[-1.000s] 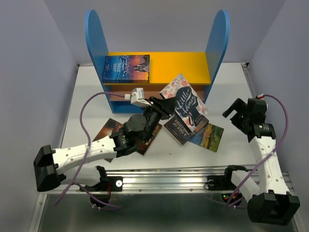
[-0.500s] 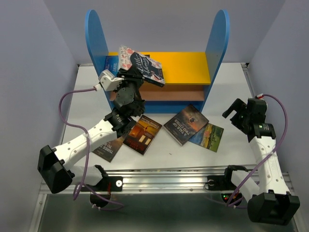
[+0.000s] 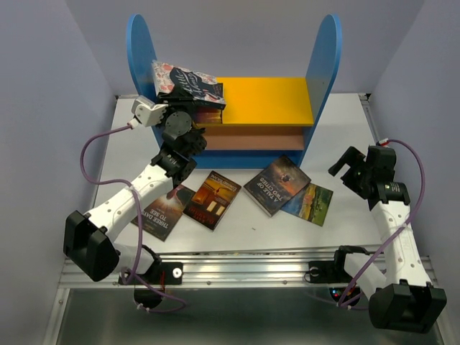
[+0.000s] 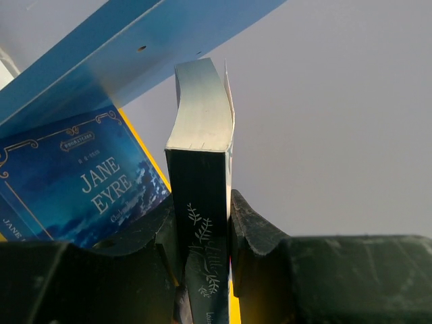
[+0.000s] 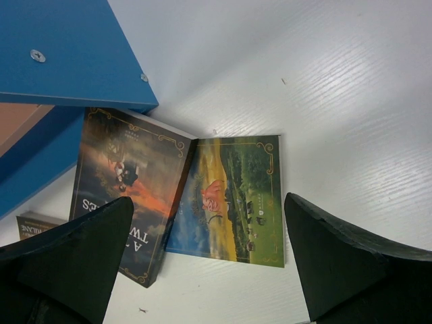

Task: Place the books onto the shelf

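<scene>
Blue book [image 4: 81, 196] on shelf [image 3: 266, 100]: "JANE EYRE". Floral navy book [image 4: 202, 135]: pinched between left fingers [image 4: 260, 246] (spine lettering illegible). Right fingers [image 5: 337, 250]: spread wide, holding nothing.

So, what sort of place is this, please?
Probably a robot test bench in a lab, not a real library: a white table closed in by plain grey walls, two white robot arms bolted to an aluminium rail, and a small blue and yellow shelf.

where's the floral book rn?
Top view, left side: the floral book is clamped in the left gripper, over the left end of the shelf top, just above Jane Eyre.
</scene>
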`<state>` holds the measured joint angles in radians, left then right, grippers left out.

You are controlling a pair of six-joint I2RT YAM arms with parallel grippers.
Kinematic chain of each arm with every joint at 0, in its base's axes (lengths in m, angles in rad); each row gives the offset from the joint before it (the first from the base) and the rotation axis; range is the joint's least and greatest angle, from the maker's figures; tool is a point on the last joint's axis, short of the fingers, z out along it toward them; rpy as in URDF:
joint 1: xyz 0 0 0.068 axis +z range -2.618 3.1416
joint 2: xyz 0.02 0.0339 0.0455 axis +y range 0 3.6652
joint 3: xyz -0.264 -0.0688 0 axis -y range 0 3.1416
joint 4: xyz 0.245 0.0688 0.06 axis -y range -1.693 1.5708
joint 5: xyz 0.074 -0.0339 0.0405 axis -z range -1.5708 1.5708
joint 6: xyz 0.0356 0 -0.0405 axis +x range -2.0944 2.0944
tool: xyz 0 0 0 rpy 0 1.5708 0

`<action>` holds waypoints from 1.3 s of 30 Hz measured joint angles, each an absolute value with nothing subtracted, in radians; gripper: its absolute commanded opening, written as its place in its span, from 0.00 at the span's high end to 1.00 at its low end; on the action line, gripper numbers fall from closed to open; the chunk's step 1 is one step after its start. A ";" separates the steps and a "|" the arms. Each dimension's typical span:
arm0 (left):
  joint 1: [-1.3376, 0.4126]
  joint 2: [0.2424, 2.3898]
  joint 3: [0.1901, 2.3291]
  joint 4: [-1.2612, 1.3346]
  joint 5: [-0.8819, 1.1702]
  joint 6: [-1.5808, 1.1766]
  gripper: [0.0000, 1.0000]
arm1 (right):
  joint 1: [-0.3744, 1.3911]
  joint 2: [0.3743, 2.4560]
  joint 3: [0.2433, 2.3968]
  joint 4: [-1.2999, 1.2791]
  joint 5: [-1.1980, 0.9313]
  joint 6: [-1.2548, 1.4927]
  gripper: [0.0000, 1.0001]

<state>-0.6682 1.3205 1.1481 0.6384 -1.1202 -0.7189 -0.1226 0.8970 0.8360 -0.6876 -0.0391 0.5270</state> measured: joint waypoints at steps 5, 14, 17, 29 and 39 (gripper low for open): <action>-0.635 1.332 1.172 0.513 -1.073 -0.816 1.00 | -0.123 0.897 0.836 -0.687 -0.041 0.527 0.00; -0.630 1.362 1.310 0.145 -1.026 -1.061 0.92 | -0.123 0.897 0.835 -0.681 -0.051 0.527 0.00; -0.628 1.361 1.346 0.031 -1.010 -1.121 0.91 | -0.123 0.896 0.834 -0.681 -0.053 0.526 0.00; -0.586 1.361 1.423 -0.262 -0.943 -1.295 0.41 | -0.123 0.890 0.834 -0.681 -0.062 0.522 0.00; -0.574 1.361 1.438 -0.381 -0.897 -1.332 0.04 | -0.123 0.884 0.834 -0.682 -0.089 0.485 0.00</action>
